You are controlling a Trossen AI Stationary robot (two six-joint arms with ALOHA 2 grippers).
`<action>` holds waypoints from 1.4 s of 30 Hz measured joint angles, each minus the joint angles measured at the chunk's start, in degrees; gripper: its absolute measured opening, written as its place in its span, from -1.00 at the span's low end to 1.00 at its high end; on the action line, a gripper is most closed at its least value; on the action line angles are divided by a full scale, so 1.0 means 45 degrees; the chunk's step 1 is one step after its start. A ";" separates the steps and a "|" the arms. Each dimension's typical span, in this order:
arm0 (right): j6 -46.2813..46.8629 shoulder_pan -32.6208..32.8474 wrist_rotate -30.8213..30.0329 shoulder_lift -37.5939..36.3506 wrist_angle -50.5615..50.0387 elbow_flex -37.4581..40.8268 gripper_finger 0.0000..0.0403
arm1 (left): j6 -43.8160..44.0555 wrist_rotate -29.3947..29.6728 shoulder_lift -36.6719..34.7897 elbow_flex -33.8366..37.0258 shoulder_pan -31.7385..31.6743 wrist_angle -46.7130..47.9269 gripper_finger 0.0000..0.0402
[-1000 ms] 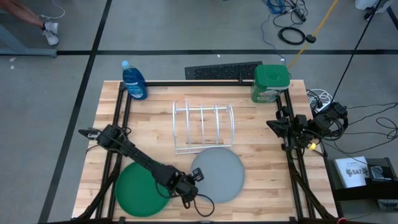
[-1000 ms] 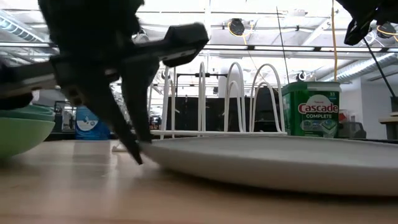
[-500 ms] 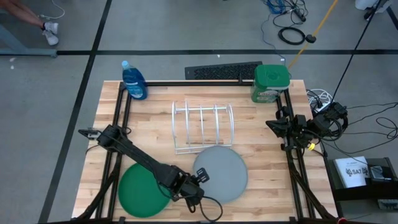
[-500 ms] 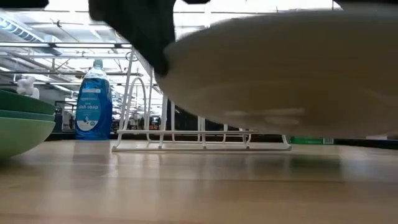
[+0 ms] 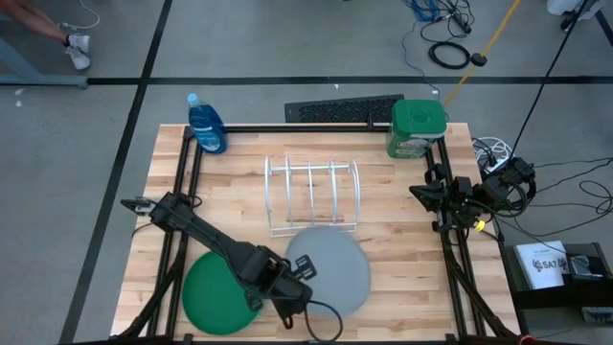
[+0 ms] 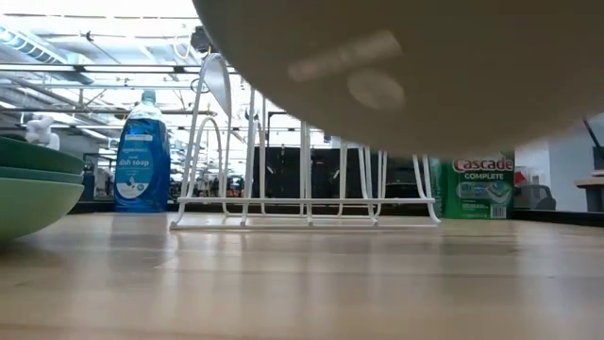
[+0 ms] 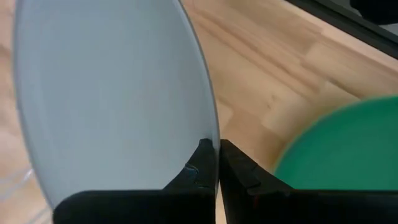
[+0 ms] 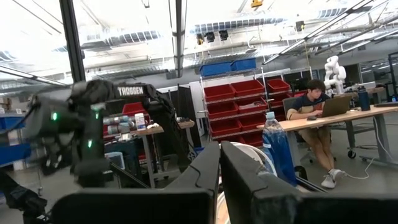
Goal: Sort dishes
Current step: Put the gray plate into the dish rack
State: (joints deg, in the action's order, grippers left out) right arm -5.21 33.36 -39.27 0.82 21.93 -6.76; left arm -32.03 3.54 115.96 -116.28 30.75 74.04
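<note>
The grey plate (image 5: 328,268) hangs above the table's near middle, its underside (image 6: 396,66) filling the top of the low view. My left gripper (image 5: 293,280) is shut on the plate's left rim. A stack of green plates (image 5: 218,292), dark green on top, rests on the table at the near left, its rims (image 6: 28,189) showing in the low view. The white wire rack (image 5: 313,196) stands on the table just beyond the grey plate. My right gripper (image 8: 219,155) waits shut at the table's right edge (image 5: 426,195), holding nothing. My left gripper pinches the grey plate's rim (image 7: 213,138) between its two fingers, one on the upper face and one on the underside. The fingers (image 7: 202,165) come steeply from above at the plate's left side. The plate is lifted clear of the table and tilted.
A blue dish-soap bottle (image 5: 207,125) stands at the far left corner and a green detergent tub (image 5: 418,127) at the far right. A black frame (image 5: 187,182) runs along the table's edges. Bare wood lies to the right of the grey plate.
My left gripper has risen, staying shut on the grey plate's rim. The plate, which lay flat on the table, is now lifted clear and tilted, a little closer to the rack. The green stack has stayed where it was.
</note>
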 joint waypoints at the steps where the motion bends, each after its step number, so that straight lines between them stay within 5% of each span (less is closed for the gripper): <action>1: 0.0004 0.0000 0.0000 0.0000 0.0001 0.0000 -0.95 | 0.0175 0.0038 0.0000 -0.0527 -0.0003 0.0607 -1.00; 7: 0.0003 -0.0001 0.0000 0.0005 0.0000 0.0000 -0.95 | 0.1084 -0.0188 -0.0024 -0.4014 -0.0007 0.3662 -1.00; 12: 0.0009 0.0000 -0.0005 0.0000 0.0000 0.0000 -0.95 | 0.1429 -0.1921 -0.1706 -0.4079 -0.0203 0.3335 -1.00; 18: 0.0009 0.0000 0.0018 0.0000 -0.0028 0.0000 -0.95 | 0.2384 -0.1499 -0.3431 -0.4134 -0.0390 0.2626 -1.00; 30: 0.0004 0.0000 0.0015 0.0000 -0.0037 0.0000 -0.95 | 0.2420 0.1441 -0.5497 -0.4134 -0.0360 -0.0292 -1.00; 42: 0.0004 0.0000 0.0010 0.0000 -0.0034 0.0000 -0.95 | 0.5078 0.4096 -0.4393 -0.3922 -0.0833 -0.1988 -1.00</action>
State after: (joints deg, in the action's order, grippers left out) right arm -5.19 33.36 -39.22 0.82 21.78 -6.76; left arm -9.18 21.97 96.20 -133.93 27.01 65.09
